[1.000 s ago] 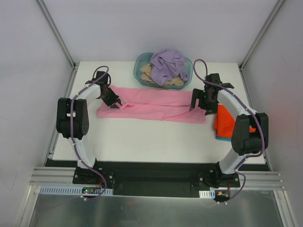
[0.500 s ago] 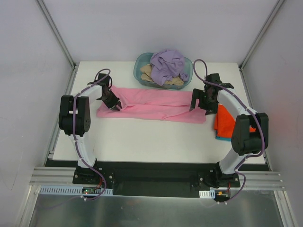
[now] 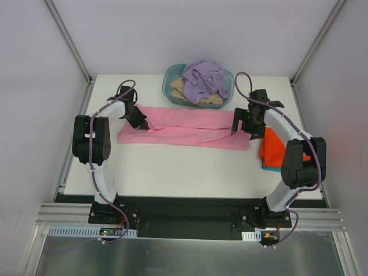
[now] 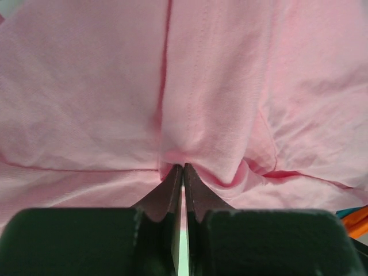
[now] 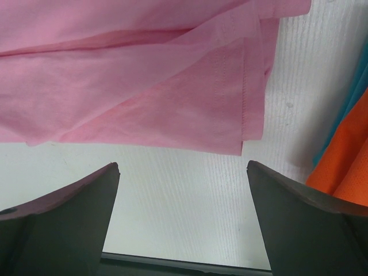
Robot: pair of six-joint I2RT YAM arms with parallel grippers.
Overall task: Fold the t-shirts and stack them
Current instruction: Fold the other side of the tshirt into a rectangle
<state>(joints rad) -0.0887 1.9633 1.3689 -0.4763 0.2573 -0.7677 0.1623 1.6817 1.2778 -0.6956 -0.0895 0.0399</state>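
Observation:
The pink t-shirt (image 3: 190,126) lies folded into a long strip across the middle of the table. My left gripper (image 3: 148,125) is shut on a pinch of the pink t-shirt (image 4: 218,103) near its left end. My right gripper (image 3: 244,131) is open and empty just off the strip's right end; its view shows the pink hem (image 5: 172,98) beyond the fingers. The orange-red t-shirt (image 3: 271,146) lies folded on the teal t-shirt (image 3: 269,168) at the right, and both show at the edge of the right wrist view (image 5: 345,167). The lavender t-shirt (image 3: 202,79) and tan t-shirt (image 3: 211,99) sit in the basket.
The teal plastic oval basket (image 3: 170,77) stands at the back middle of the white table (image 3: 172,172). Metal frame posts rise at the table's back corners, with walls on both sides.
My left gripper has moved a little right and back along the strip's left end, drawing pink cloth with it. The right arm has not moved.

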